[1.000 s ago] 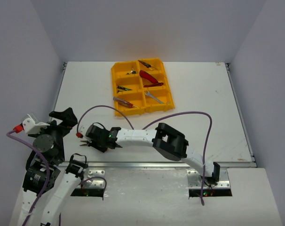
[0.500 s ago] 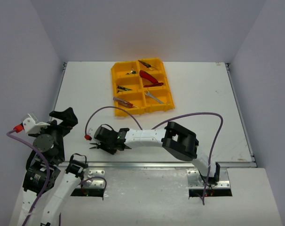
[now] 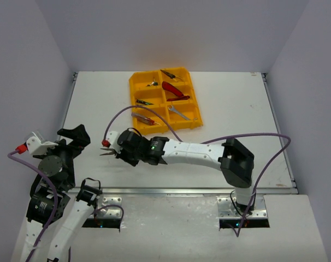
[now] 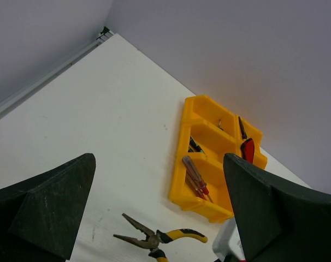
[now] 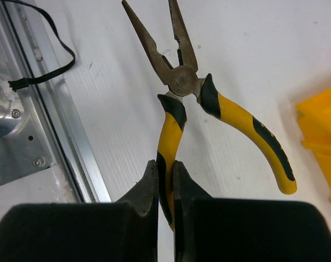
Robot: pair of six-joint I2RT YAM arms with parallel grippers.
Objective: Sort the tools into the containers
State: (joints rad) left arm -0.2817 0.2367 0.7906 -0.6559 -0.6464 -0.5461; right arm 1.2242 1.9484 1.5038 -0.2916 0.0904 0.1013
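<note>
Yellow-black-handled pliers (image 5: 179,82) point away from my right gripper (image 5: 165,166), which is shut on one handle; the other handle splays free. From above, the right gripper (image 3: 117,152) and the pliers (image 3: 105,153) sit low over the table's near left part, short of the yellow tray (image 3: 131,93). The tray's compartments hold a red-handled tool (image 3: 175,91), a silver wrench (image 3: 179,113), red-blue screwdrivers (image 3: 145,119) and a green-handled one (image 3: 143,102). My left gripper (image 3: 72,136) hangs open at the far left, holding nothing. The left wrist view shows the pliers (image 4: 154,239) and the tray (image 4: 179,180).
A purple cable (image 3: 247,136) loops from the right arm's base over the table to its wrist. A metal rail (image 5: 61,125) runs along the near edge, close to the pliers. White walls enclose the table on three sides.
The right gripper has shut on one pliers handle. It has carried the pliers a little right and away from the near edge. The left arm has not moved.
</note>
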